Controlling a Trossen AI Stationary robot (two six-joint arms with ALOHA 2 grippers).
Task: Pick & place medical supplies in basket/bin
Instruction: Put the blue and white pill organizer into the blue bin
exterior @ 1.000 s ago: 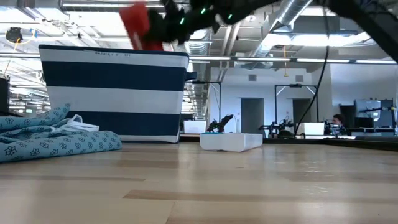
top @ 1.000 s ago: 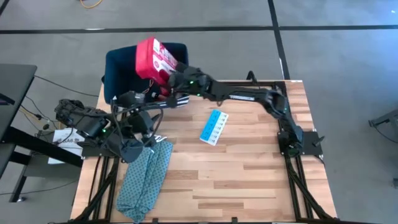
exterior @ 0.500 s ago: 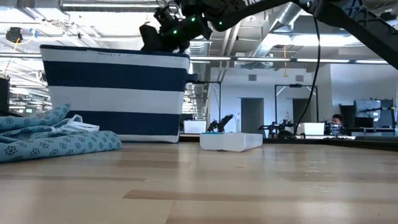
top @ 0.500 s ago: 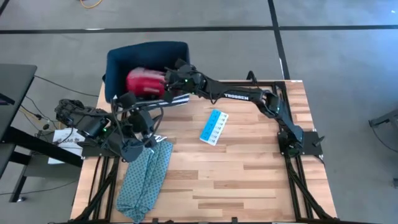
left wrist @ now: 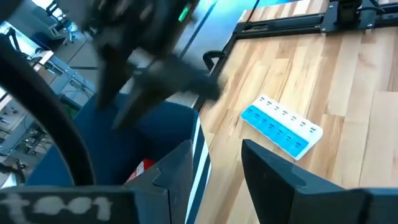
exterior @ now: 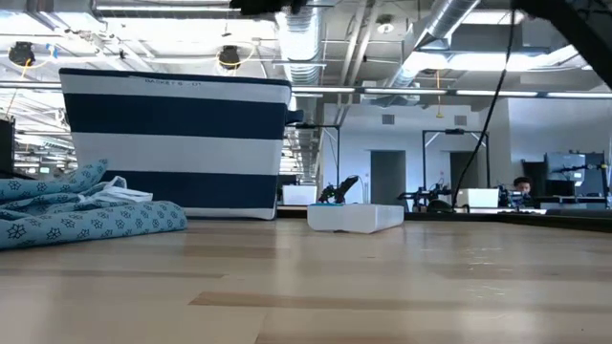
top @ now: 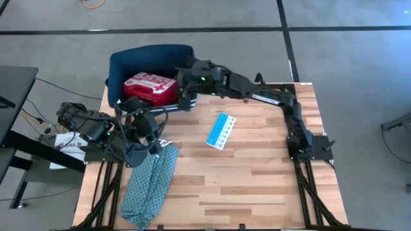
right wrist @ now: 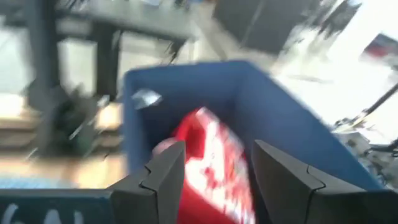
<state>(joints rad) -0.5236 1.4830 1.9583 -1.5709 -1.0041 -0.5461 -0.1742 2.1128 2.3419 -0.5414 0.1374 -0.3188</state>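
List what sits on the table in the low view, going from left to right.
Teal patterned cloth → navy bin with white stripes → light blue pill strip box, seen edge-on and pale from this height.

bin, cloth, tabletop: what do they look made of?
Bin: looks like soft fabric, matte navy with white stripes in the low view; its walls bow and the corners are rounded. Cloth: thin woven textile, teal with a small print; it lies crumpled in folds. Tabletop: wood, butcher-block style; joined light strips with visible grain and a slight sheen.
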